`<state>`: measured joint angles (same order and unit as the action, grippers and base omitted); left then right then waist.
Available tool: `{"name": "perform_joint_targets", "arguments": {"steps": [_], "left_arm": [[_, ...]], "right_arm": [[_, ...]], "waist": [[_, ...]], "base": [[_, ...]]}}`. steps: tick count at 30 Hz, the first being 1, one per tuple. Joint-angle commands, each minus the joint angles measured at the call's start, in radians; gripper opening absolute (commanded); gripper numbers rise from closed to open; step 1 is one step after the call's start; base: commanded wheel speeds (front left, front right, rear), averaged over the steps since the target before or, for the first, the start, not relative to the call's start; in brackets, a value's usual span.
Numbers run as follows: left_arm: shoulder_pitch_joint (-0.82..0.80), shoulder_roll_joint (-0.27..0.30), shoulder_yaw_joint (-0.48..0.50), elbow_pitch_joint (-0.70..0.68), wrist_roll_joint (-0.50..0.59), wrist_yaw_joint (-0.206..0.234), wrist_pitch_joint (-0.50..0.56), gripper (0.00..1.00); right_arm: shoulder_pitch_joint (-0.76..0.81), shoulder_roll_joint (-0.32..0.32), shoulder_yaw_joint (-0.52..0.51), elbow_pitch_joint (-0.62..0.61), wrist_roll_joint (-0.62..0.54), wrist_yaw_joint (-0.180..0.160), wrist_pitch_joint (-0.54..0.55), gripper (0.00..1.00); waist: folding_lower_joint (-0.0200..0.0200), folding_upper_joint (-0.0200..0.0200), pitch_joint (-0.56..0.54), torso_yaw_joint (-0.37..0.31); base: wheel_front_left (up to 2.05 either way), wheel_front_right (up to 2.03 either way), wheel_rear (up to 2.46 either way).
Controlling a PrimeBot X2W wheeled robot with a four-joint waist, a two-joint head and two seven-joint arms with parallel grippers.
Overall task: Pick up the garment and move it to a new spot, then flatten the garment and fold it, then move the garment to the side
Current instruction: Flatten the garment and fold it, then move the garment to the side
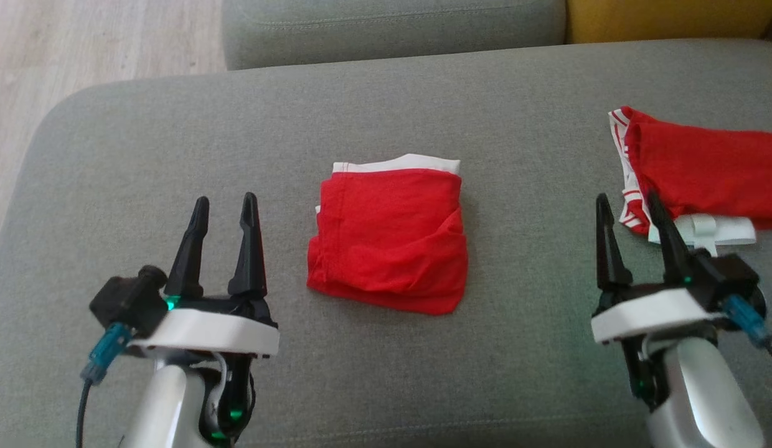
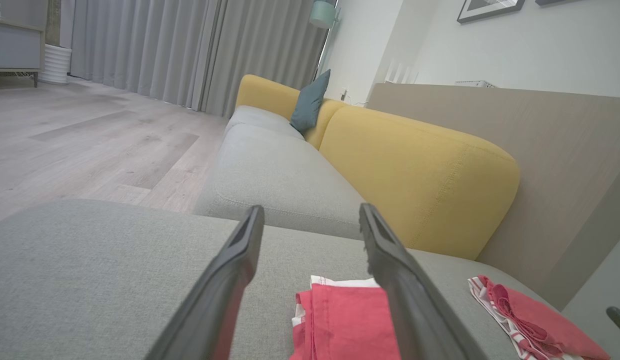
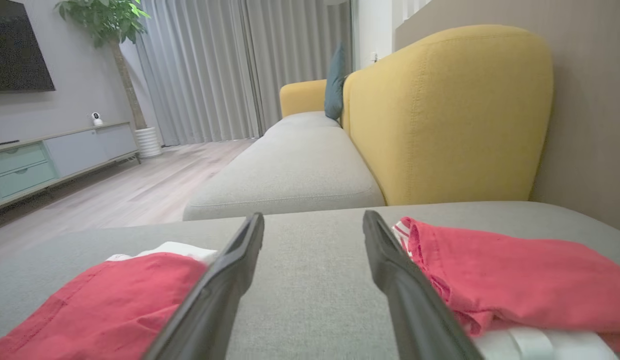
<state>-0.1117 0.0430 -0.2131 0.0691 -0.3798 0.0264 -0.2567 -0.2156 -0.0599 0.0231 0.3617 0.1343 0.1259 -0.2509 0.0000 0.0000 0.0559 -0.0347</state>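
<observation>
Cloth looks light and limp: pinch the folded garment (image 1: 389, 239) by its layered edge. Flanking it, left end effector (image 1: 225, 200) and right end effector (image 1: 627, 199) gape wide, empty.

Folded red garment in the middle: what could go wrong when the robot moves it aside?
The folded garment is loose, layered cloth; a pinch on the top layer alone might undo the fold.
The second red garment lies right beside the right arm's open jaws, so it could be snagged by mistake.
</observation>
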Motion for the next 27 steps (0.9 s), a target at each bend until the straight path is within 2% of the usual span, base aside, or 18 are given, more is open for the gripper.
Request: {"name": "perform_joint_targets", "arguments": {"steps": [1,7,16,27], "left_arm": [[-0.028,0.007,0.038,-0.037,0.001,-0.001,-0.005,1.00],[-0.013,0.007,0.037,-0.030,0.002,0.000,-0.005,1.00],[-0.025,0.007,0.030,-0.031,0.001,-0.004,-0.005,1.00],[-0.064,0.007,-0.012,-0.005,-0.012,-0.013,-0.005,1.00]], "right_arm": [[-0.002,0.009,0.022,-0.053,0.001,0.005,-0.011,1.00],[0.045,0.009,0.025,-0.093,0.039,0.005,-0.010,1.00],[0.037,0.010,0.025,-0.109,0.047,0.005,0.002,1.00],[-0.038,0.010,0.148,-0.057,0.160,0.005,0.102,1.00]], "waist": [[0.0000,0.0000,0.003,-0.003],[0.0000,0.0000,0.011,-0.006],[0.0000,0.0000,0.032,0.008],[0.0000,0.0000,0.125,0.085]], "base": [[0.00,0.00,0.00],[0.00,0.00,0.00],[0.00,0.00,0.00],[0.00,0.00,0.00]]}}
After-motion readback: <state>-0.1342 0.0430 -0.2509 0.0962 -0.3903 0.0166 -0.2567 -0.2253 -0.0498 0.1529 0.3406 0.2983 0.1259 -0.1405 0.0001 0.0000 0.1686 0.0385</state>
